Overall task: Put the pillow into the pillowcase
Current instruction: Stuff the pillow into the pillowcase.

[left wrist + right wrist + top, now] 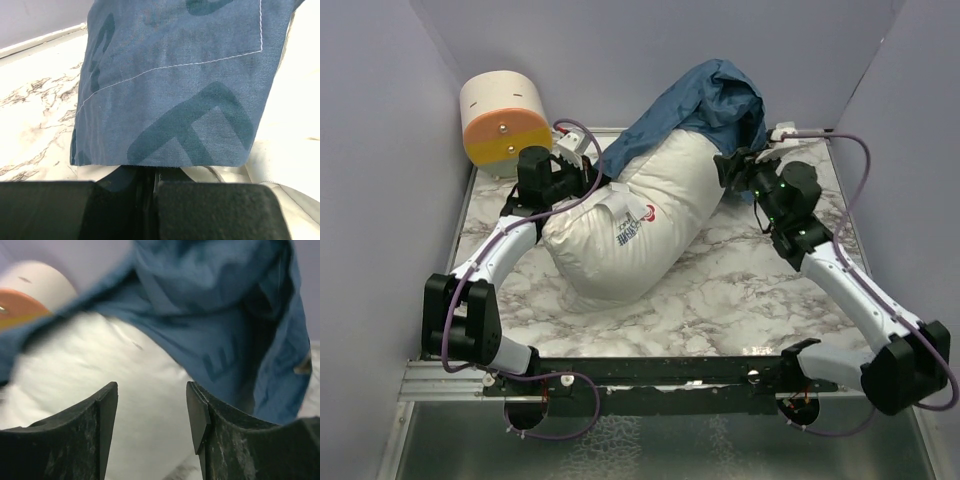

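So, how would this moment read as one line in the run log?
state: pillow far end inside pillowcase, rest out | left fingers: shut on pillowcase hem | right fingers: open, facing pillow

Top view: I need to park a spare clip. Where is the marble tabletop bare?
Bare: the near marble strip between the plump white pillow and the black front rail. Crowded: the far half, with dark blue pillowcase, left gripper, right gripper, cream-and-orange cylinder.

Left arm (510,240) reaches forward, elbow bent. Its left gripper (150,176) has the fingers pressed together, only a slit between. Right arm (850,285) bends inward. Its right gripper (152,422) has the fingers spread apart.
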Robot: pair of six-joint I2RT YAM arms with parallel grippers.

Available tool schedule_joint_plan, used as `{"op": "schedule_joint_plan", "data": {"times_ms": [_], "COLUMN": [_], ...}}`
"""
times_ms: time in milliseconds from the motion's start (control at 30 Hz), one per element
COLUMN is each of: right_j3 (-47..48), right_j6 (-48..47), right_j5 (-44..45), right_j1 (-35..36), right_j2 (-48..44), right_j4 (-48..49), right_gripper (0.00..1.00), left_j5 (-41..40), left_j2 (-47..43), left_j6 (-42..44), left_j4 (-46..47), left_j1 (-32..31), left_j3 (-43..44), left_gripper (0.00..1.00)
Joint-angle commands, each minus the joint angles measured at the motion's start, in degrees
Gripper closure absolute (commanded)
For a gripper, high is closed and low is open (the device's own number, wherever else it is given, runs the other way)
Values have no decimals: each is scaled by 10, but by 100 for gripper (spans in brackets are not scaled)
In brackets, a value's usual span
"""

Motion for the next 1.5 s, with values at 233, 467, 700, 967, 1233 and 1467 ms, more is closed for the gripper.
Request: {"op": "schedule_joint_plan", "data": {"times_ms": [233, 467, 700, 967, 1233, 1467], "right_j3": [-33, -13, 35, 80, 44, 10], "right_j6": [-65, -94, -134, -191, -179, -129], "right_j5": [141, 175, 150, 171, 56, -227], "right_j1": [-2, -3, -2, -1, -1, 29], "right_j2": [125, 161, 218, 275, 204, 104], "right_j4": [41, 91, 149, 192, 167, 135], "right_gripper": [46, 46, 47, 67, 99, 99], "left_j5": [-28, -25, -20, -18, -32, -56], "left_j2": [-7, -12, -13, -14, -17, -28], "left_j6": [34, 34, 32, 34, 42, 44], "left_j4": [-71, -70, -65, -65, -73, -74], "left_j1": [-3, -3, -3, -3, -3, 9], "left_j3": [-29, -29, -31, -32, -28, -31], "left_gripper": [100, 100, 100, 100, 100, 100]}}
